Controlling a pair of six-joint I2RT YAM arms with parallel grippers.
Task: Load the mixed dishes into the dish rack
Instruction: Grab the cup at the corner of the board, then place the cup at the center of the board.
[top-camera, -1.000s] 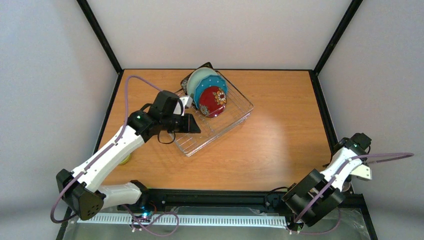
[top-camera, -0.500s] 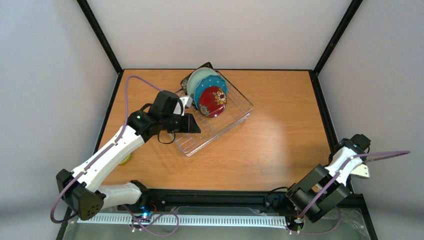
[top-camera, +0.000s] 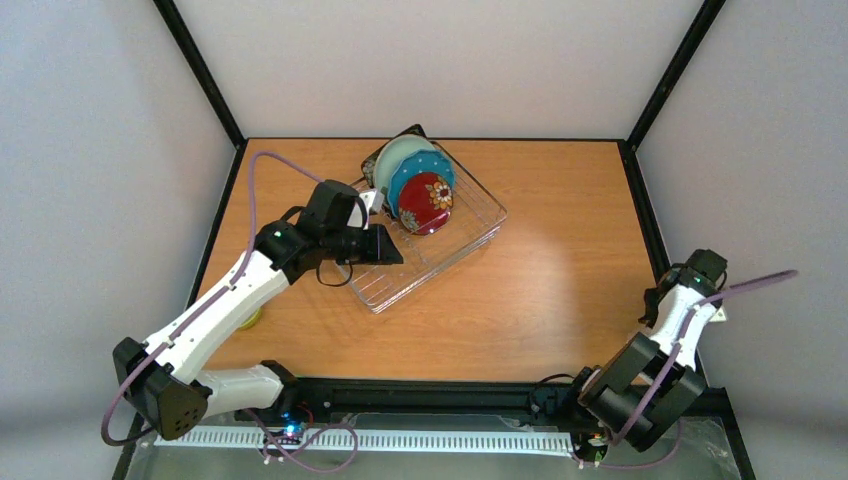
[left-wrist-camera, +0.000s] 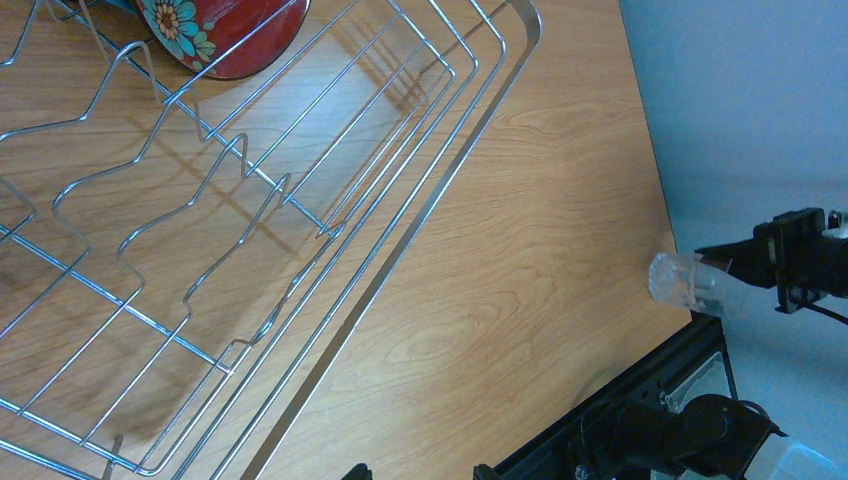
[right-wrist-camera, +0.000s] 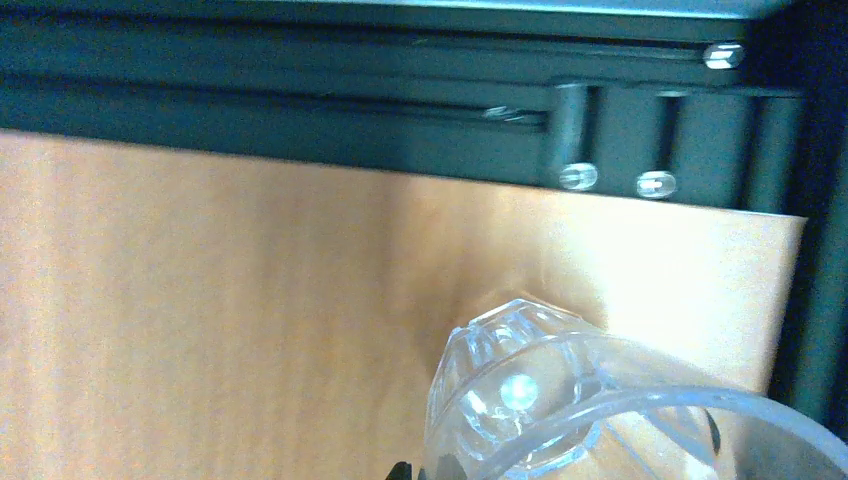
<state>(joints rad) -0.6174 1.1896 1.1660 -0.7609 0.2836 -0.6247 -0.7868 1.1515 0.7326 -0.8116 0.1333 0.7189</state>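
Clear glass cup (left-wrist-camera: 685, 281) gripped sideways in raised right pincer (left-wrist-camera: 742, 268); outstretched left pincer (top-camera: 390, 252) hovers open over dish rack (top-camera: 455, 243).

Right jaws have closed on the clear glass cup (left-wrist-camera: 690, 283).

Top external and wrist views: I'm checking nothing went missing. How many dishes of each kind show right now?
Plates: 4 - black square plate, pale mint plate, blue dotted plate, red floral plate
Cups: 1 - clear glass cup
Bowls: 1 - yellow-green bowl (mostly hidden)
Total: 6
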